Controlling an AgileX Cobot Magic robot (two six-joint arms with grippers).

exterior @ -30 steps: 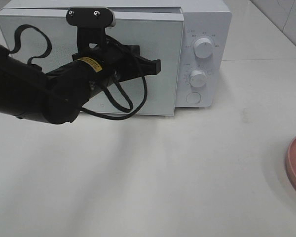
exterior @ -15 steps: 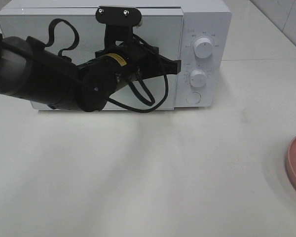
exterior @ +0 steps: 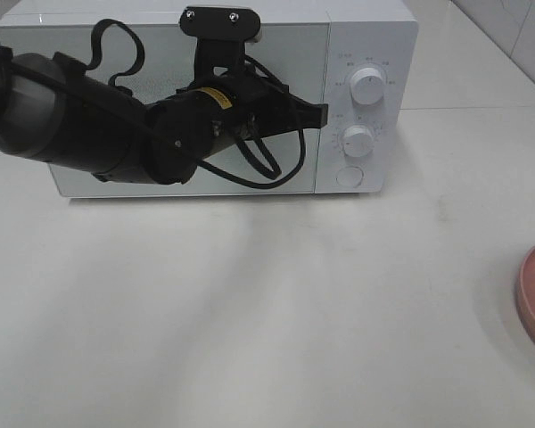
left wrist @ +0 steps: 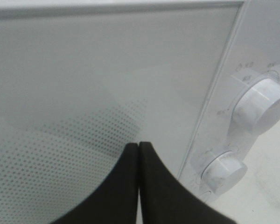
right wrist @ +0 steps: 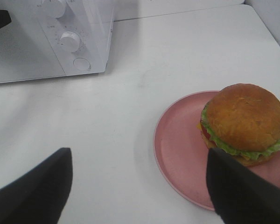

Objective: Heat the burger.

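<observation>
At the far left of the tabletop (exterior: 276,312) stands the white microwave (exterior: 374,36), its door (exterior: 160,183) flush against the body. The left gripper (exterior: 319,113) reaches across the door glass with its jaws pressed tight together, holding nothing; its tips sit at the door's right edge, just beside the two control knobs (exterior: 367,86). Further right, the bare tabletop runs out to the pink plate (right wrist: 177,154) at the right edge. The burger (right wrist: 245,122) sits on that plate, well apart from the microwave. The right gripper (right wrist: 140,186) hovers near it, jaws spread wide and empty.

The risk, as I judge it: the burger is outside while the door is shut, so turning a knob now would heat nothing. The closed jaws may also slip off the smooth door edge, or nudge a knob by accident.
</observation>
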